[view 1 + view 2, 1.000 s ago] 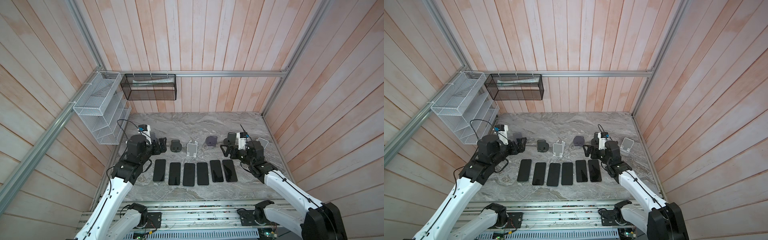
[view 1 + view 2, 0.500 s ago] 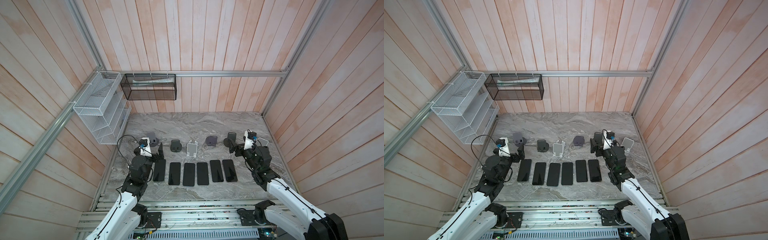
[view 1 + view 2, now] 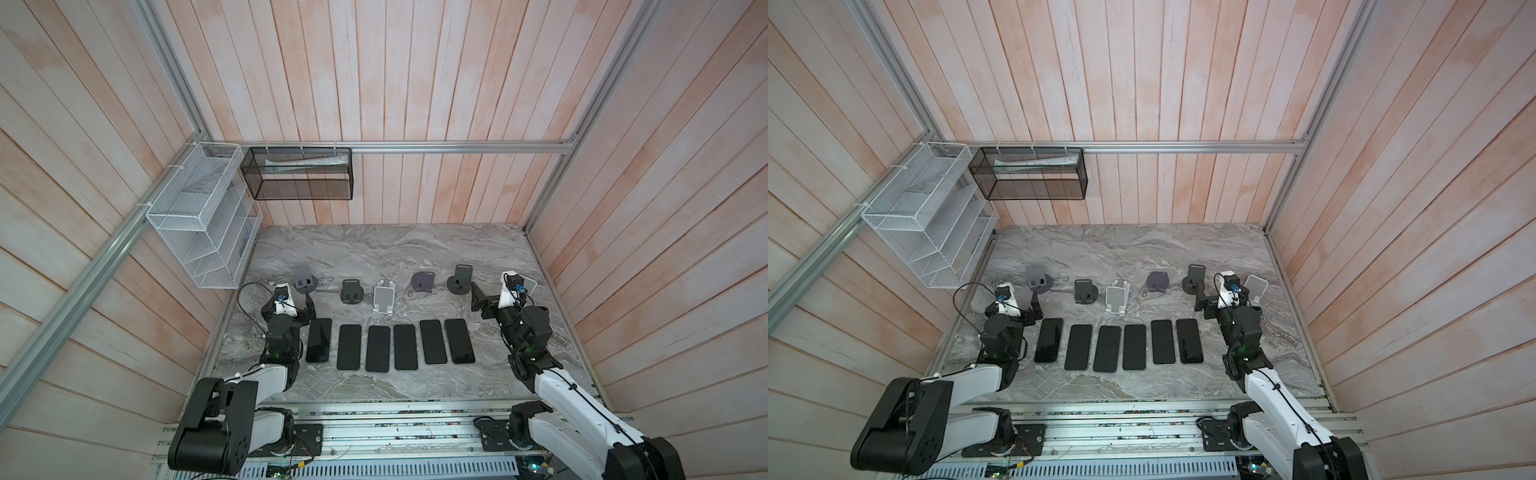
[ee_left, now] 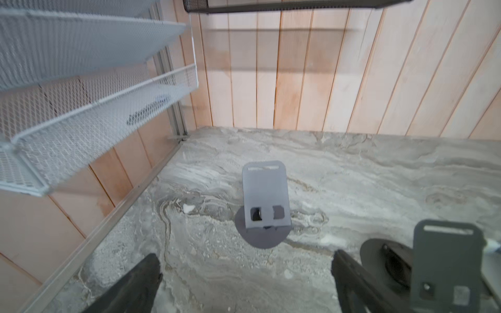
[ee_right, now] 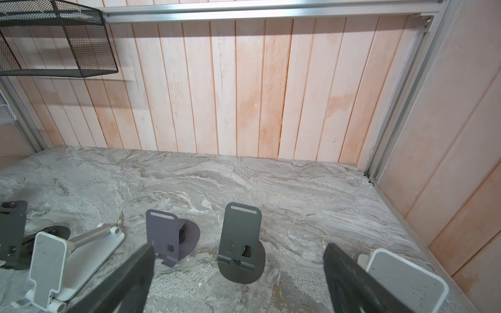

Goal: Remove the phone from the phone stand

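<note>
Six black phones [image 3: 377, 348] are lying flat with dark, glossy screens, side by side in a row on the tabletop [image 3: 374, 249], just in front of the stands [image 3: 383, 296]. The left claw [image 4: 245, 257] and right claw [image 5: 238, 249] are hovering spread wide at either end of the stands, gripping nothing.

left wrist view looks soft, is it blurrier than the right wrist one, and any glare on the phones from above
Left wrist view: soft throughout, grey stand smeared, left gripper fingers blurred. Right wrist view: crisper, dark stand sharp, only the right gripper fingers near the lens soft. In a top view: faint sheen on the leftmost phone, no hard glare.
</note>
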Action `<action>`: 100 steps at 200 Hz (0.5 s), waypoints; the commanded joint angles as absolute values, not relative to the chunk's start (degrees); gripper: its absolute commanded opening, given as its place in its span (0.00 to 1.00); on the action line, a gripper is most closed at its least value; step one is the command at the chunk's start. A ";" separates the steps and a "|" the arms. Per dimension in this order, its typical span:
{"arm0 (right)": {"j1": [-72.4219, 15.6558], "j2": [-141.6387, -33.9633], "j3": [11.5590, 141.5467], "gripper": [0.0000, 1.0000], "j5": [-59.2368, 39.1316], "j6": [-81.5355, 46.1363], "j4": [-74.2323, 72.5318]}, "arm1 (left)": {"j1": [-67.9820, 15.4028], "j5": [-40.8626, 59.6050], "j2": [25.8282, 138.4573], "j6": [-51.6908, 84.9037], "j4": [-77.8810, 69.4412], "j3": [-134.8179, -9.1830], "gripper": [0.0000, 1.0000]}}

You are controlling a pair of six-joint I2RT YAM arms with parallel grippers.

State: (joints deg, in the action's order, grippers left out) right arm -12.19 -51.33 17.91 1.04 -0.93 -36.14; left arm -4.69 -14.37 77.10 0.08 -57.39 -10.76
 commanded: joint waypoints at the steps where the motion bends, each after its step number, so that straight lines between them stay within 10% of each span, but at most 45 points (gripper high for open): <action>1: -11.87 -50.78 17.02 0.98 0.71 1.26 -38.14 | -4.04 -13.58 86.43 0.00 -77.17 -8.63 1.00; 100: -11.65 -51.52 12.23 0.98 -0.36 12.22 -43.72 | 0.35 -4.15 88.25 1.79 -63.55 -16.44 1.00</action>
State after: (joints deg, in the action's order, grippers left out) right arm -12.16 -50.59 12.97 0.56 5.89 -40.38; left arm 0.21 -5.98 88.71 1.15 -64.86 -16.23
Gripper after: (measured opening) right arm 0.978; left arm 0.999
